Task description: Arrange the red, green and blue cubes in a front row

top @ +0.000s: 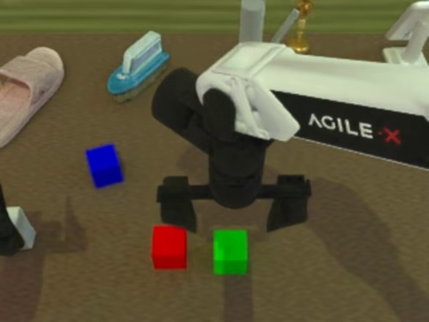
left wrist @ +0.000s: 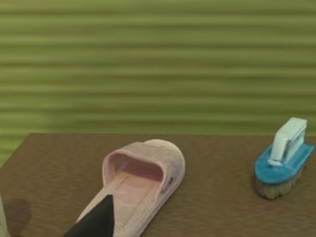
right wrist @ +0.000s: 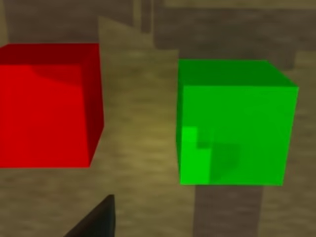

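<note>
The red cube and the green cube sit side by side near the table's front, a small gap between them. Farther back and to the left, the blue cube lies alone, slightly turned. My right gripper hovers just behind the red and green pair, open wide and holding nothing. In the right wrist view the red cube and green cube fill the picture, with one dark fingertip at the edge. My left gripper is parked at the table's left edge, open and empty.
A pink slipper lies at the back left and a blue scrubbing brush beside it. A gold figure and a white object stand at the back. The left wrist view shows the slipper and brush.
</note>
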Controlling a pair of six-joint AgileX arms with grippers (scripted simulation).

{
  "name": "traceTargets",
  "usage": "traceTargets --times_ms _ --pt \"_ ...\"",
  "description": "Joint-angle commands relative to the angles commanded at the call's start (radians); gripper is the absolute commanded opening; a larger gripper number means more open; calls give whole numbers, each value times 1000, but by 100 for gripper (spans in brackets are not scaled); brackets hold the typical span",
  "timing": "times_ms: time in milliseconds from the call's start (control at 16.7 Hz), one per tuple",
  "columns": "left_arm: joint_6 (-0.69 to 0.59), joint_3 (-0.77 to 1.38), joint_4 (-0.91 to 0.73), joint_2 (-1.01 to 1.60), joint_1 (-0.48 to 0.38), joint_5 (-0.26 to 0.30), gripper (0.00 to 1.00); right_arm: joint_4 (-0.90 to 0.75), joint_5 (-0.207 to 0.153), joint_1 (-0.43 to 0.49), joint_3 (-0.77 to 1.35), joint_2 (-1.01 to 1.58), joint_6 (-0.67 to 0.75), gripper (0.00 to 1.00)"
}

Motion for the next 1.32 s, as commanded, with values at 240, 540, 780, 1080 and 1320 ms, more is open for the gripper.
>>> traceTargets --times_ms 240,540,780,1080,1320 --pt "77 131 -85 135 -22 3 100 82 31 -59 -109 -138 -70 100" --pt "264 466 -297 527 -66 3 100 253 91 -213 -417 -492 -241 100" --pt "450 786 -512 962 -110 1 100 414 121 -370 -761 -852 -413 100" --pt "682 1178 -785 1501 -168 -2 100 639 109 -565 -1202 -1335 -620 100" --pt "839 1449 -966 1835 -208 -2 100 845 66 -699 -1475 -1711 -747 100"
